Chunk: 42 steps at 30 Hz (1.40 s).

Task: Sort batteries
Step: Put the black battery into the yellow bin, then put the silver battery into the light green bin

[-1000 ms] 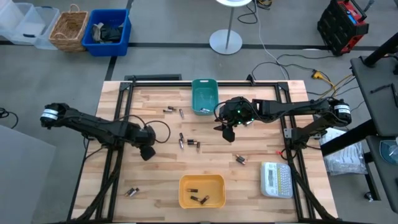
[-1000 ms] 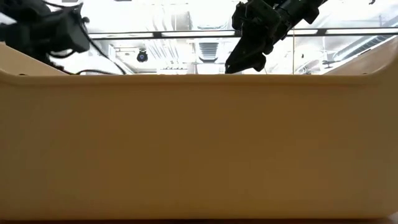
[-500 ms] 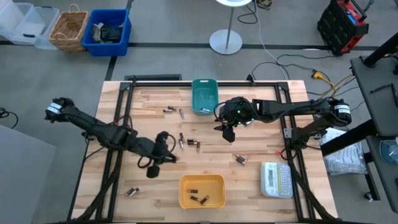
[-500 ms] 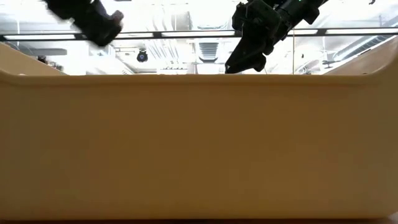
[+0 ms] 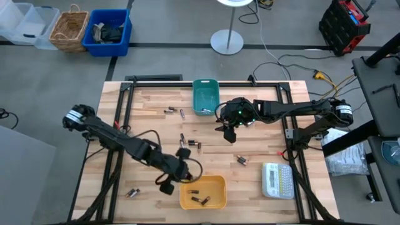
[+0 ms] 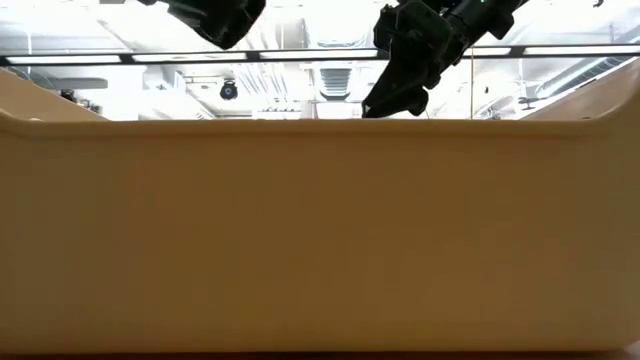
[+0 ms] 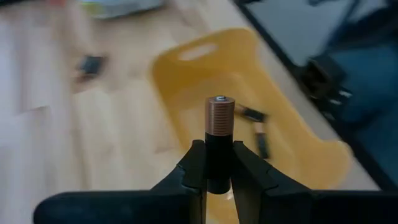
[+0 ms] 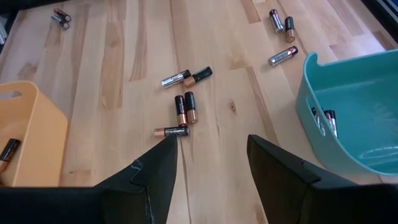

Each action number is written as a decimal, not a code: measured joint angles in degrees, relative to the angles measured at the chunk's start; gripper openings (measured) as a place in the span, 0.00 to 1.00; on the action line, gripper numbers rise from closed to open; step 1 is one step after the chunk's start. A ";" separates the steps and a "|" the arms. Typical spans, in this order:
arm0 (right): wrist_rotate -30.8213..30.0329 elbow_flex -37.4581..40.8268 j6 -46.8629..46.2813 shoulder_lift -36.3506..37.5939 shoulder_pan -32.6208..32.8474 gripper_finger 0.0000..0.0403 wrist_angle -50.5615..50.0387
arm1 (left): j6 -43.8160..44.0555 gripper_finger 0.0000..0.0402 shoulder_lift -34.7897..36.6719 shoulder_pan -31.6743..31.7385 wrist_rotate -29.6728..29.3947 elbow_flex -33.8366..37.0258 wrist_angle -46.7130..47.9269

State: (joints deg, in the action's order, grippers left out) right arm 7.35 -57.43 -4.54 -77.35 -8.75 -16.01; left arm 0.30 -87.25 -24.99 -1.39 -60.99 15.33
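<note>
Loose batteries lie on the wooden table: three near the teal bin (image 5: 205, 87), a cluster (image 8: 182, 109) mid-table, one (image 5: 242, 160) to the right and two (image 5: 131, 192) near the front left. More batteries lie in the teal bin (image 8: 323, 118) and in the yellow bin (image 5: 215, 185). My left gripper (image 5: 170, 184) hovers just left of the yellow bin (image 7: 205, 74), shut on a black-and-copper battery (image 7: 219, 134). My right gripper (image 5: 228, 131) stands open above mid-table, right of the cluster, with nothing between its fingers (image 8: 152, 174). My left gripper pinches the battery's black end (image 7: 217, 163) between its two fingers (image 7: 191, 168). The copper end with the terminal (image 7: 220, 111) sticks out beyond the fingertips, in line with them. The battery is lifted clear of the table, beside the yellow bin.
A white label maker (image 5: 278, 180) lies at the front right. The yellow bin's wall (image 6: 320, 230) fills the low view. Black frame rails (image 5: 119, 125) run along the table's sides. A cluster of batteries lies between the two bins.
My left gripper has swept from the table's left middle toward the near edge and the right, arriving beside the yellow bin, with the battery still between its fingers.
</note>
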 joint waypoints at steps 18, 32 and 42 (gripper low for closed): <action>0.00 0.14 0.02 0.00 0.00 0.46 0.44 | 4.11 0.18 -8.92 0.33 13.33 -2.83 0.15; 0.00 0.14 0.01 -0.01 0.00 0.46 0.47 | 4.71 0.22 -7.33 0.30 8.00 -4.02 8.04; -0.07 1.54 -4.84 -0.01 0.99 0.46 0.42 | 1.95 0.22 2.33 -0.87 -9.86 -2.37 19.02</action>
State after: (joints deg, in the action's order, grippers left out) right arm 7.29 -55.90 -9.37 -77.36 -7.76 -15.59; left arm 2.24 -84.92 -25.86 -11.25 -63.36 34.36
